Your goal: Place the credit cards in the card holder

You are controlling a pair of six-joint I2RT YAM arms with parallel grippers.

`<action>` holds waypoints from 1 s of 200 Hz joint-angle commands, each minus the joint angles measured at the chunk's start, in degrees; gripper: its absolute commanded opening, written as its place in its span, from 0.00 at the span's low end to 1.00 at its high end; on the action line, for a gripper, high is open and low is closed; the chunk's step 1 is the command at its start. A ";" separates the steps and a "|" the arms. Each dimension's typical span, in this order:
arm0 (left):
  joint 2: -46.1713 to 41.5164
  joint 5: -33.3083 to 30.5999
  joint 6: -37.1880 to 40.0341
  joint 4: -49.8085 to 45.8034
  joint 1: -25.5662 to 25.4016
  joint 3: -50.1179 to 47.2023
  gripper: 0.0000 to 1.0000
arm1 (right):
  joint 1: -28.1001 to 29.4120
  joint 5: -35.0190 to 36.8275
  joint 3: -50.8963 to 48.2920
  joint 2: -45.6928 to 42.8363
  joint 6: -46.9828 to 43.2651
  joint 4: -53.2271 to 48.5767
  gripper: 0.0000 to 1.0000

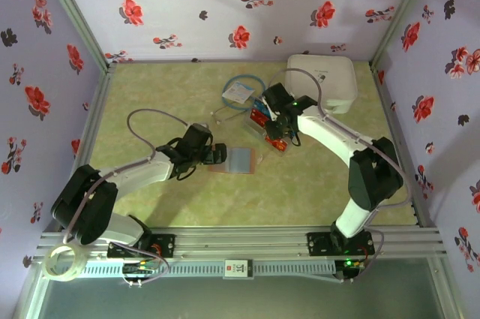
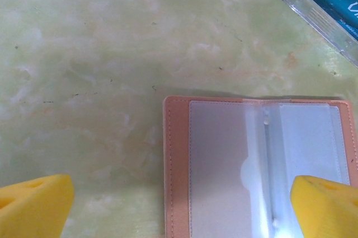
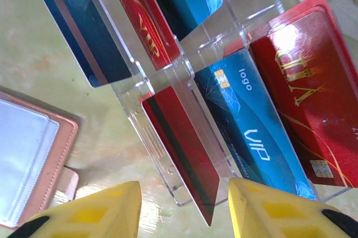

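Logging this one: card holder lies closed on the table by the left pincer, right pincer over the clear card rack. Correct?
Not quite. The card holder lies open, its inside facing up, as the left wrist view shows. The rest stands: it is by the left pincer, and the right pincer is over the clear card rack.

Shows a pinkish-tan card holder (image 1: 236,160) lying open and flat on the table (image 1: 150,109), greyish clear sleeves facing up. Shows red and blue credit cards (image 3: 246,120) near it, standing tilted in a clear plastic rack (image 3: 158,151), several marked VIP. Shows one red card (image 3: 184,157) with its dark stripe facing out.
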 commanded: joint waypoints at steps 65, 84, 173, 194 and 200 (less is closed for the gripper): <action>0.38 2.18 0.43 2.23 1.29 -1.29 1.00 | 0.12 4.37 3.29 6.61 -4.44 -2.08 0.40; 0.60 2.43 0.34 2.49 1.43 -1.41 1.00 | 0.12 4.79 3.61 7.62 -4.79 -2.08 0.37; 1.14 2.97 0.13 3.29 1.55 -1.72 1.00 | 0.12 5.44 4.02 8.77 -4.97 -2.02 0.16; 1.22 2.98 0.13 3.46 1.58 -1.90 1.00 | 0.12 5.44 4.29 8.55 -5.14 -2.21 0.16; 1.20 3.04 0.11 3.55 1.50 -1.98 1.00 | 0.10 5.43 4.41 8.50 -5.21 -2.33 0.16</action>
